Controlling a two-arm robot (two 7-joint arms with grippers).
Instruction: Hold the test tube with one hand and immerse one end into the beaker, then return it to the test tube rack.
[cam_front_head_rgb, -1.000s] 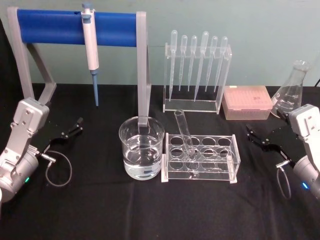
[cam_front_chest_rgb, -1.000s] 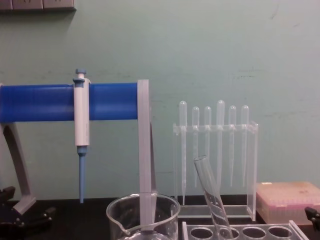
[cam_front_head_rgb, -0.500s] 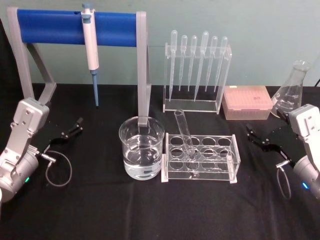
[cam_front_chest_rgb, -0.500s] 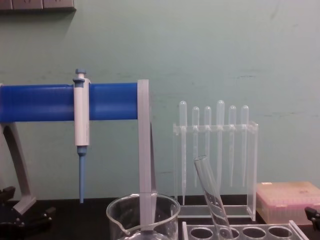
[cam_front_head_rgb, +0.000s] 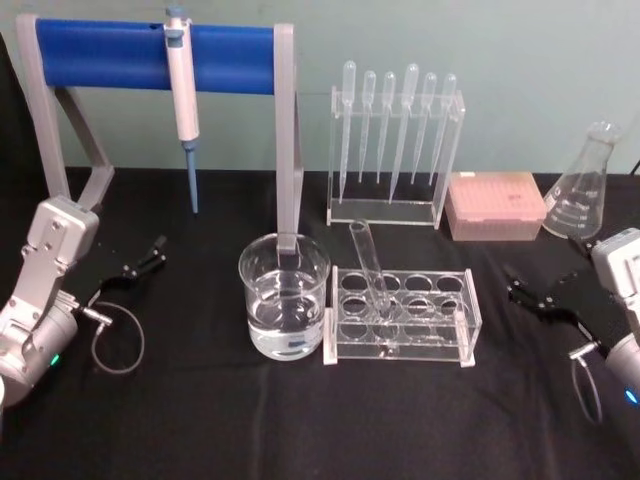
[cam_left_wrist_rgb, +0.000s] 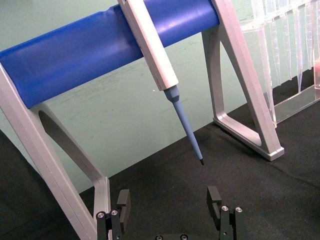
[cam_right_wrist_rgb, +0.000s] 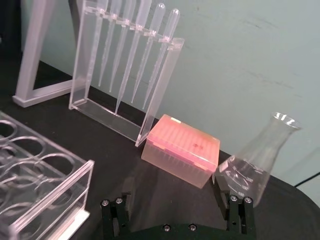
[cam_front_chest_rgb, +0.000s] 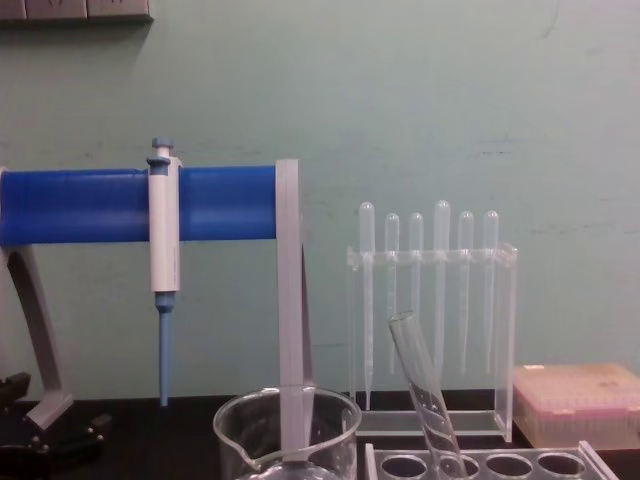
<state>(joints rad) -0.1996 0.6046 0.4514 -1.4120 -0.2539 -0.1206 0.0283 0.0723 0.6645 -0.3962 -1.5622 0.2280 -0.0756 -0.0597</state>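
With the test tube (cam_front_head_rgb: 370, 265) leaning toward eleven o'clock in the rack (cam_front_head_rgb: 462, 310), the beaker (cam_front_head_rgb: 283, 300) at its nine, and the left gripper (cam_front_head_rgb: 143, 258) and right gripper (cam_front_head_rgb: 520, 287) both spread empty at nine and three, I'd fear a crooked pinch snapping or tipping that slanted glass.

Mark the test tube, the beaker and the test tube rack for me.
test tube (cam_front_head_rgb: 370, 265): head view, mid-length of the leaning glass.
beaker (cam_front_head_rgb: 252, 283): head view, left wall above the water.
test tube rack (cam_front_head_rgb: 468, 310): head view, right end wall.
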